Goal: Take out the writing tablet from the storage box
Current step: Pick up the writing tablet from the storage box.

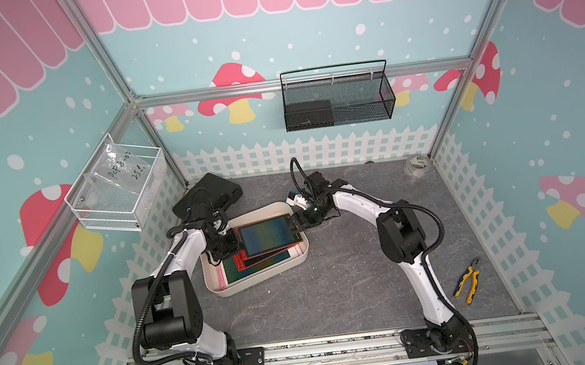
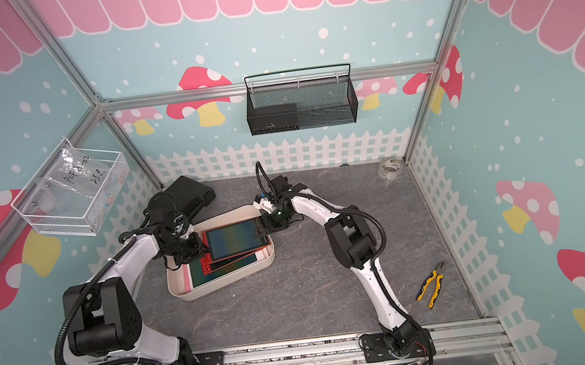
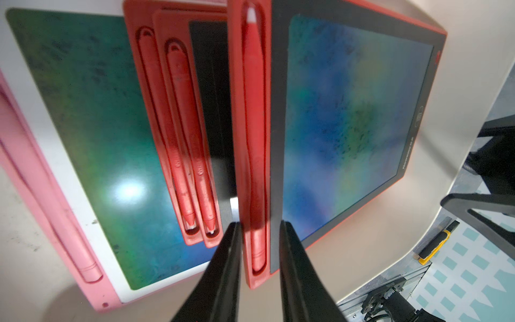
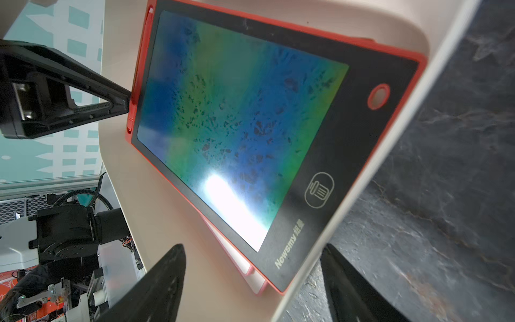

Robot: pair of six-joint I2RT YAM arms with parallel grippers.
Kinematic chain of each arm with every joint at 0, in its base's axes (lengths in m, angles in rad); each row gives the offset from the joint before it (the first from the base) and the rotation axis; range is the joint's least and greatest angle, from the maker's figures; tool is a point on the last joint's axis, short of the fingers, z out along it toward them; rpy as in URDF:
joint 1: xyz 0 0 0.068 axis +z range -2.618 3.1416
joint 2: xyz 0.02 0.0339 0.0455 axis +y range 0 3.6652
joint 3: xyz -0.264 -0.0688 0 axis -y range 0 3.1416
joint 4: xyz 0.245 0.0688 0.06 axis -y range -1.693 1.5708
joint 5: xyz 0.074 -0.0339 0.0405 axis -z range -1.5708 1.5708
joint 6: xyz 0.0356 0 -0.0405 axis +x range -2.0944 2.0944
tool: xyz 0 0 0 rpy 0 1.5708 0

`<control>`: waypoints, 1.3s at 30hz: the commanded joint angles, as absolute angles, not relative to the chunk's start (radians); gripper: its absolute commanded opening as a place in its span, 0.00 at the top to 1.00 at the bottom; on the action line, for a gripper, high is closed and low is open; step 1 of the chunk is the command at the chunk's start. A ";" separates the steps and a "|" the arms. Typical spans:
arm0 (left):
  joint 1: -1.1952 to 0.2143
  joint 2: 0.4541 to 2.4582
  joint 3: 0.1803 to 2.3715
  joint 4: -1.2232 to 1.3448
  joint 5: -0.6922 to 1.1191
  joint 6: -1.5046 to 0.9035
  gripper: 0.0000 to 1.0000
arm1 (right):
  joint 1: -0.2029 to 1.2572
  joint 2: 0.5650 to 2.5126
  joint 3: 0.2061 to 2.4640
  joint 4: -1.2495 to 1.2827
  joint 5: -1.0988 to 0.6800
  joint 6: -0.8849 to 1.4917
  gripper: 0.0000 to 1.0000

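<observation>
The cream-white storage box (image 1: 263,273) (image 2: 230,278) sits left of the table's middle. On top of its stack lies a red-framed writing tablet (image 1: 265,235) (image 2: 234,238) (image 3: 348,111) (image 4: 237,111), tilted, its far end up by the box rim (image 4: 365,167). Two more red tablets (image 3: 178,125) and a pink-and-white one (image 3: 83,111) lie beneath. My left gripper (image 1: 237,242) (image 3: 259,224) has its jaws narrow, one on each side of the top tablet's red pen-slot edge; contact is unclear. My right gripper (image 1: 293,226) (image 4: 252,246) is open, straddling the box wall and the tablet's end.
A black ribbed case (image 1: 210,192) lies behind the left arm. Yellow pliers (image 1: 468,279) lie at the right, a tape roll (image 1: 417,166) in the back right corner. A black mesh basket (image 1: 337,97) and a white wire basket (image 1: 117,187) hang on the walls.
</observation>
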State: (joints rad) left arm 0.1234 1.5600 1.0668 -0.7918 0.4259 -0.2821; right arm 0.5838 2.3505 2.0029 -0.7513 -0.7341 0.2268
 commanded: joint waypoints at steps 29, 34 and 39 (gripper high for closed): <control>0.085 1.539 1.035 -0.511 0.754 -0.353 0.76 | 0.628 2.382 2.063 -0.680 -1.031 0.193 0.23; 0.086 1.532 1.027 -0.494 0.778 -0.364 0.77 | 0.628 2.388 2.065 -0.675 -1.042 0.196 0.24; 0.084 1.525 1.019 -0.470 0.800 -0.373 0.78 | 0.628 2.395 2.073 -0.667 -1.058 0.203 0.24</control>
